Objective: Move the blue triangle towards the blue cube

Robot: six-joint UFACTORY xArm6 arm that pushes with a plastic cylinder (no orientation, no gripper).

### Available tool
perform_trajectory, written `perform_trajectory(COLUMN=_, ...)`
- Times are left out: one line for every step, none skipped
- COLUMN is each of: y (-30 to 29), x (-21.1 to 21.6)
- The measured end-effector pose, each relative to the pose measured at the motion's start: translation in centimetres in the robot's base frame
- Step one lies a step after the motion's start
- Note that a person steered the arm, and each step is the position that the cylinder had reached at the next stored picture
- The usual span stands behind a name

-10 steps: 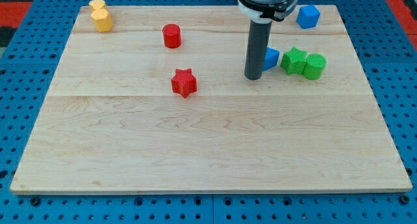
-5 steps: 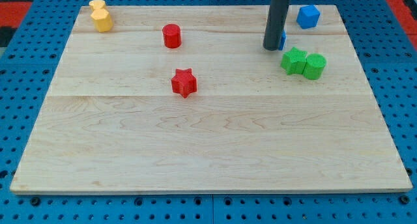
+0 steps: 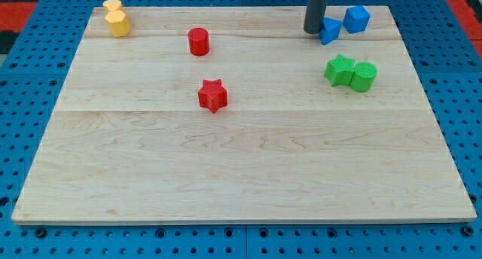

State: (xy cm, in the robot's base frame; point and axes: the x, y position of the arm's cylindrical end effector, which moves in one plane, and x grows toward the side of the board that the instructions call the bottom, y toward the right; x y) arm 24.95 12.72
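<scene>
The blue triangle (image 3: 330,31) lies near the view's top right, just left of the blue cube (image 3: 356,19) and almost touching it. My dark rod comes down from the view's top, and my tip (image 3: 314,31) rests against the triangle's left side.
A green star (image 3: 340,70) and a green cylinder (image 3: 363,77) sit together below the blue blocks. A red cylinder (image 3: 199,42) and a red star (image 3: 213,95) lie at centre left. Two yellow blocks (image 3: 116,18) sit at the top left of the wooden board (image 3: 241,169).
My tip has moved up and to the right, pushing the blue triangle from beside the green star up to the blue cube's left side.
</scene>
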Motion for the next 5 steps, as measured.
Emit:
perform_trajectory(y=-0.4, x=0.4)
perform_trajectory(y=-0.6, x=2.5)
perform_trajectory(y=-0.2, x=2.7)
perform_trajectory(y=0.9, x=1.9)
perform_trajectory(y=2.2, x=0.9)
